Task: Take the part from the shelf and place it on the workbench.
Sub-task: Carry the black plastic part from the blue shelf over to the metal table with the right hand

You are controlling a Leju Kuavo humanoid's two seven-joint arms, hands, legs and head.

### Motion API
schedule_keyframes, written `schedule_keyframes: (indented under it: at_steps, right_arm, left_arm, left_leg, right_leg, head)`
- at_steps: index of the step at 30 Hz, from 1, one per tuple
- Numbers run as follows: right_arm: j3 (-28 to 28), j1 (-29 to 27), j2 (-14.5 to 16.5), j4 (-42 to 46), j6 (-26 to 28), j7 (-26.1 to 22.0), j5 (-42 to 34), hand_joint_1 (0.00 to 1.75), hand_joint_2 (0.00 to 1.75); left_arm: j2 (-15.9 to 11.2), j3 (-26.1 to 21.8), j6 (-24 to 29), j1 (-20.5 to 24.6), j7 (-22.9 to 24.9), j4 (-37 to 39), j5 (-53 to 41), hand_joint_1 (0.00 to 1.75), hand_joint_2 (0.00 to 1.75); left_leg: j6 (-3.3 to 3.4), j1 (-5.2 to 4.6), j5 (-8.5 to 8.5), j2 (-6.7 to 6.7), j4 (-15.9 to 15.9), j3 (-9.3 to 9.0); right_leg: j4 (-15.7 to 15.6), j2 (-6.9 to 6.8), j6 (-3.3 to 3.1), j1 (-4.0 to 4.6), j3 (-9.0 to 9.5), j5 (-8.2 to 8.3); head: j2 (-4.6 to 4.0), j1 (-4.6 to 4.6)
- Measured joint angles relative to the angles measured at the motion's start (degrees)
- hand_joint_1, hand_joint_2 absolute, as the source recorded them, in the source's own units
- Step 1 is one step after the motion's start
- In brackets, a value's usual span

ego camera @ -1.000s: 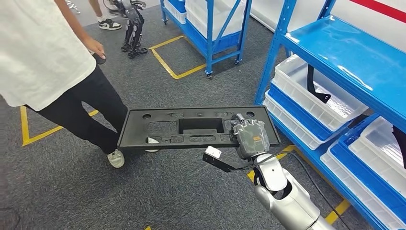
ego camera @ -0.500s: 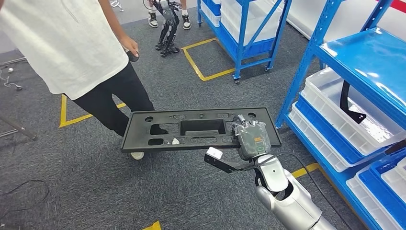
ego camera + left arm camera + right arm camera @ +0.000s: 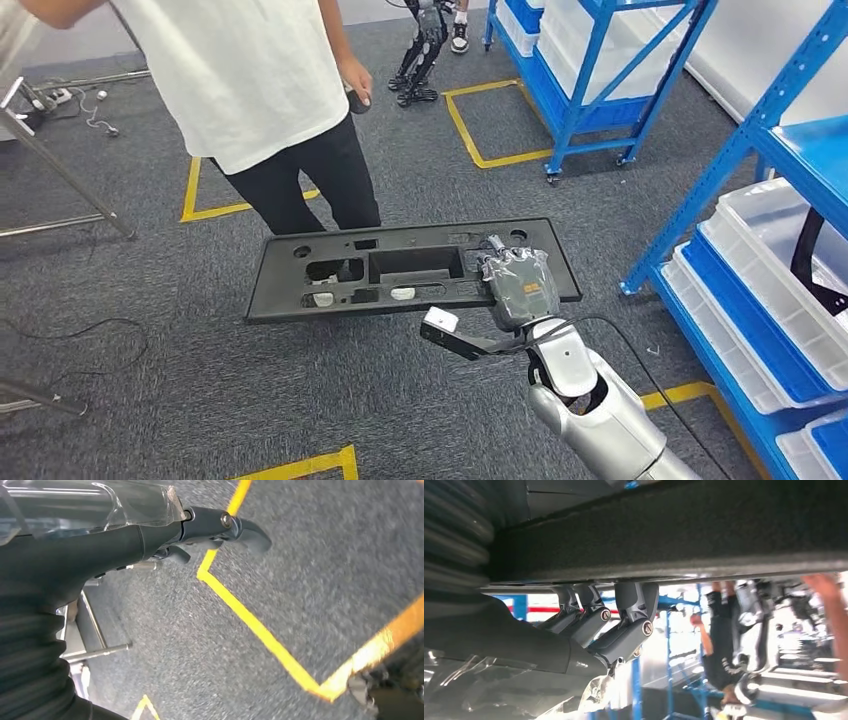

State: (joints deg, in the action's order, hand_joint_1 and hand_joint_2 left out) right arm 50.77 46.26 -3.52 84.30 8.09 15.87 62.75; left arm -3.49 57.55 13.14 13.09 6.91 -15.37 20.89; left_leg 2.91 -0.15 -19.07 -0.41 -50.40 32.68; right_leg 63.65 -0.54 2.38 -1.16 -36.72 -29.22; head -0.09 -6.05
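The part (image 3: 420, 236) is a long flat black plastic panel with several cut-outs. It hangs level in front of me over the grey carpet. My right hand (image 3: 520, 285) grips its right end from the near side. In the right wrist view the part (image 3: 674, 535) runs as a dark slab across the picture, and the right hand (image 3: 589, 630) has its fingers (image 3: 624, 625) hooked up against the panel's edge. My left hand (image 3: 150, 535) hangs over the floor with its fingers (image 3: 245, 530) loosely spread and nothing in them.
A person (image 3: 270, 90) in a white shirt and black trousers stands just beyond the part. Blue shelving (image 3: 700, 200) with white bins (image 3: 790, 290) stands at the right, another blue rack (image 3: 600, 60) further back. Metal stand legs (image 3: 60, 170) and cables lie left. Yellow tape (image 3: 480, 130) marks the carpet.
The whole picture has shifted: my view has swung left, so the shelf has slid towards the right edge and the person towards the middle. The part stays held in my right hand.
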Motion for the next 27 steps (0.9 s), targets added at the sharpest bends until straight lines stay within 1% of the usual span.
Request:
schedule_keyframes:
  at_steps: [1, 2, 3, 4, 5, 6, 7, 8, 9, 10, 11, 12, 13, 14, 15, 16, 17, 18, 19, 20, 21, 22, 23, 24, 25, 26, 27]
  right_arm:
    - [0.01, -0.13, -0.03, -0.01, -0.06, 0.01, 0.00, 1.75, 1.75]
    - [0.01, -0.31, -0.06, -0.02, -0.11, 0.01, 0.01, 1.75, 1.75]
    - [0.02, -0.49, -0.08, -0.03, -0.14, 0.02, 0.04, 1.75, 1.75]
    - [0.02, -0.60, -0.08, -0.03, -0.14, 0.02, 0.05, 1.75, 1.75]
    - [0.02, -0.62, -0.07, -0.02, -0.13, 0.02, 0.08, 1.75, 1.75]
    - [0.02, -0.58, -0.07, -0.01, -0.11, 0.02, 0.08, 1.75, 1.75]
    - [0.02, -0.49, -0.04, 0.03, -0.09, 0.04, 0.04, 1.75, 1.75]
    - [0.02, -0.43, -0.03, 0.06, -0.08, 0.06, -0.04, 1.75, 1.75]
    - [0.02, -0.41, 0.02, 0.10, -0.05, 0.08, -0.14, 1.75, 1.75]
    - [0.02, -0.40, 0.07, 0.14, -0.02, 0.11, -0.24, 1.75, 1.75]
    - [0.02, -0.38, 0.13, 0.14, 0.00, 0.13, -0.31, 1.75, 1.75]
    - [0.02, -0.34, 0.21, 0.14, 0.03, 0.14, -0.33, 1.75, 1.75]
    - [0.02, -0.25, 0.26, 0.14, 0.05, 0.15, -0.34, 1.75, 1.75]
    - [0.02, -0.16, 0.30, 0.15, 0.07, 0.15, -0.37, 1.75, 1.75]
    - [0.02, -0.13, 0.31, 0.15, 0.08, 0.13, -0.39, 1.75, 1.75]
    - [0.02, -0.18, 0.31, 0.15, 0.08, 0.10, -0.44, 1.75, 1.75]
    - [0.02, -0.31, 0.31, 0.14, 0.09, 0.05, -0.53, 1.75, 1.75]
    - [0.02, -0.46, 0.31, 0.14, 0.10, 0.00, -0.62, 1.75, 1.75]
    - [0.02, -0.57, 0.32, 0.14, 0.12, -0.06, -0.70, 1.75, 1.75]
    - [0.02, -0.62, 0.34, 0.14, 0.14, -0.11, -0.75, 1.75, 1.75]
    - [0.02, -0.60, 0.37, 0.14, 0.14, -0.14, -0.78, 1.75, 1.75]
    - [0.02, -0.57, 0.40, 0.14, 0.16, -0.15, -0.78, 1.75, 1.75]
    - [0.02, -0.55, 0.42, 0.14, 0.16, -0.15, -0.80, 1.75, 1.75]
    - [0.02, -0.57, 0.43, 0.14, 0.17, -0.15, -0.81, 1.75, 1.75]
    - [0.03, -0.56, 0.49, 0.14, 0.17, -0.17, -0.83, 1.75, 1.75]
    - [0.03, -0.52, 0.56, 0.14, 0.16, -0.20, -0.85, 1.75, 1.75]
    - [0.03, -0.48, 0.62, 0.13, 0.14, -0.20, -0.85, 1.75, 1.75]
  left_arm:
    - [0.01, 0.00, 0.00, 0.12, 0.00, 0.00, -0.13, 0.00, 1.75]
    - [0.04, 0.00, -0.02, 0.18, 0.00, 0.00, -0.26, 0.00, 1.75]
    - [0.07, 0.00, -0.04, 0.19, 0.00, 0.00, -0.36, 0.00, 1.75]
    - [0.09, 0.00, -0.07, 0.18, 0.00, -0.01, -0.42, 0.00, 1.75]
    - [0.11, 0.00, -0.10, 0.18, 0.01, -0.05, -0.47, 0.00, 1.75]
    - [0.11, 0.00, -0.10, 0.22, 0.04, -0.12, -0.53, 0.00, 1.75]
    - [0.11, -0.01, -0.11, 0.36, 0.10, -0.19, -0.57, 0.00, 1.75]
    - [0.10, -0.01, -0.11, 0.48, 0.16, -0.26, -0.62, 0.00, 1.75]
    - [0.09, -0.02, -0.11, 0.54, 0.22, -0.29, -0.65, 0.00, 1.75]
    - [0.08, -0.02, -0.11, 0.53, 0.29, -0.30, -0.67, 0.00, 1.75]
    - [0.07, -0.02, -0.12, 0.35, 0.38, -0.31, -0.72, 0.00, 1.75]
    - [0.09, -0.02, -0.13, 0.13, 0.46, -0.33, -0.78, 0.00, 1.75]
    - [0.11, -0.02, -0.14, 0.02, 0.54, -0.36, -0.86, 0.00, 1.75]
    - [0.14, -0.02, -0.15, -0.03, 0.57, -0.38, -0.94, 0.00, 1.75]
    - [0.16, -0.02, -0.15, -0.01, 0.59, -0.40, -1.00, 0.00, 1.75]
    - [0.16, -0.02, -0.15, 0.01, 0.63, -0.40, -1.05, 0.00, 1.75]
    - [0.16, -0.02, -0.15, -0.10, 0.67, -0.39, -1.07, 0.00, 1.75]
    - [0.16, -0.02, -0.15, -0.29, 0.70, -0.39, -1.08, 0.00, 1.75]
    - [0.16, -0.02, -0.15, -0.51, 0.73, -0.39, -1.09, 0.00, 1.75]
    - [0.16, -0.02, -0.15, -0.69, 0.73, -0.39, -1.08, 0.00, 1.75]
    - [0.13, -0.03, -0.14, -0.75, 0.72, -0.39, -1.08, 0.00, 1.75]
    - [0.07, -0.04, -0.11, -0.71, 0.72, -0.39, -1.07, 0.00, 1.75]
    - [0.00, -0.06, -0.09, -0.61, 0.71, -0.39, -1.07, 0.00, 1.75]
    - [-0.07, -0.08, -0.08, -0.52, 0.70, -0.39, -1.07, 0.00, 1.75]
    - [-0.11, -0.09, -0.09, -0.50, 0.69, -0.39, -1.07, 0.00, 1.75]
    - [-0.13, -0.10, -0.11, -0.56, 0.69, -0.39, -1.09, 0.00, 1.75]
    - [-0.11, -0.10, -0.17, -0.69, 0.69, -0.39, -1.12, 0.00, 1.75]
  left_leg:
    - [0.11, 0.07, 0.01, -0.65, 0.01, -0.04]
    - [0.13, 0.16, 0.02, -1.40, 0.00, -0.09]
    - [0.10, 0.30, -0.01, -2.18, -0.03, -0.16]
    - [0.01, 0.50, -0.08, -2.97, -0.08, -0.29]
    - [-0.18, 0.74, -0.22, -3.73, -0.17, -0.46]
    - [-0.50, 0.89, -0.42, -4.47, -0.27, -0.53]
    - [-0.86, 1.00, -0.63, -5.14, -0.59, -0.51]
    - [-1.26, 1.06, -0.68, -5.71, -0.79, -0.34]
    - [-1.60, 1.09, -0.64, -6.23, -0.83, -0.11]
    - [-1.84, 1.20, -0.51, -6.74, -0.85, 0.09]
    - [-2.05, 1.35, -0.51, -7.00, -0.74, 0.33]
    - [-2.20, 1.36, -1.00, -6.26, -1.40, 0.77]
    - [-2.35, 1.33, -2.07, -4.94, -3.39, 1.76]
    - [-2.49, 1.25, -3.71, -3.25, -6.79, 3.39]
    - [-2.60, 1.11, -5.68, -1.65, -11.37, 5.56]
    - [-2.63, 1.09, -7.46, -0.93, -16.10, 7.87]
    - [-2.53, 1.01, -8.50, -0.68, -19.53, 9.63]
    - [-2.29, 0.88, -8.53, -0.62, -20.78, 10.30]
    - [-1.89, 0.65, -7.41, -0.50, -19.35, 9.59]
    - [-1.38, 0.23, -5.41, -0.05, -15.57, 7.67]
    - [-0.73, -0.40, -3.16, 1.25, -10.68, 5.18]
    - [-0.14, -1.21, -1.43, 2.82, -6.26, 2.93]
    - [0.31, -1.87, -0.42, 4.09, -3.16, 1.39]
    - [0.64, -2.36, -0.14, 4.84, -1.56, 0.66]
    - [0.78, -2.57, -0.29, 4.53, -1.03, 0.50]
    - [0.89, -2.33, -0.31, 3.75, -0.47, 0.28]
    - [0.98, -2.10, -0.28, 2.98, 0.06, 0.04]
  right_leg:
    - [4.47, 0.47, 0.12, 0.00, -2.50, -1.39]
    - [7.42, 0.65, 0.24, -0.03, -4.38, -1.89]
    - [8.01, 0.69, 0.37, -0.10, -5.17, -1.20]
    - [5.99, 0.81, 0.53, -0.25, -4.66, 0.61]
    - [2.01, 1.27, 0.77, -0.53, -3.04, 3.09]
    - [-2.64, 2.48, 1.11, -0.97, -0.95, 5.56]
    - [-6.77, 3.77, 1.31, -1.42, 0.91, 7.18]
    - [-9.45, 4.77, 1.40, -1.71, 2.16, 8.05]
    - [-10.69, 5.30, 1.30, -1.78, 2.75, 8.19]
    - [-10.96, 4.86, 0.99, -1.64, 2.88, 7.97]
    - [-10.84, 4.14, 0.66, -1.50, 2.90, 7.92]
    - [-10.83, 3.44, 0.28, -1.38, 2.99, 7.84]
    - [-10.89, 2.71, -0.07, -1.29, 3.08, 7.81]
    - [-10.96, 1.98, -0.37, -1.16, 3.17, 7.77]
    - [-10.98, 1.25, -0.59, -0.89, 3.22, 7.71]
    - [-11.01, 0.43, -0.75, -0.65, 3.25, 7.64]
    - [-11.07, -0.37, -0.87, -0.42, 3.31, 7.56]
    - [-11.13, -1.14, -0.98, -0.22, 3.41, 7.48]
    - [-11.18, -1.84, -1.09, -0.09, 3.59, 7.36]
    - [-11.23, -2.49, -1.15, 0.00, 3.85, 7.21]
    - [-11.32, -3.11, -1.19, 0.03, 4.15, 7.03]
    - [-11.40, -3.73, -1.17, 0.15, 4.39, 6.86]
    - [-11.49, -4.35, -1.10, 0.26, 4.52, 6.74]
    - [-11.55, -4.98, -1.00, 0.40, 4.55, 6.66]
    - [-11.61, -5.68, -0.87, 0.54, 4.54, 6.62]
    - [-11.57, -6.15, -0.68, 0.61, 4.45, 6.45]
    - [-11.18, -5.61, -0.46, 0.54, 4.30, 6.07]
  head:
    - [0.00, 0.00]
    - [0.00, 0.00]
    - [0.00, 0.00]
    - [0.00, 0.00]
    - [0.00, 0.00]
    - [0.00, 0.00]
    - [0.00, -0.01]
    - [-0.01, -0.02]
    - [-0.01, -0.02]
    - [-0.01, -0.04]
    - [-0.01, -0.04]
    - [0.00, -0.07]
    - [0.00, -0.10]
    - [0.00, -0.11]
    - [0.00, -0.13]
    - [0.00, -0.12]
    - [0.00, -0.13]
    - [0.00, -0.13]
    - [0.00, -0.13]
    - [0.00, -0.13]
    - [0.00, -0.13]
    - [0.00, -0.14]
    - [0.00, -0.14]
    - [0.00, -0.14]
    - [0.00, -0.14]
    - [0.00, -0.13]
    - [0.00, -0.14]
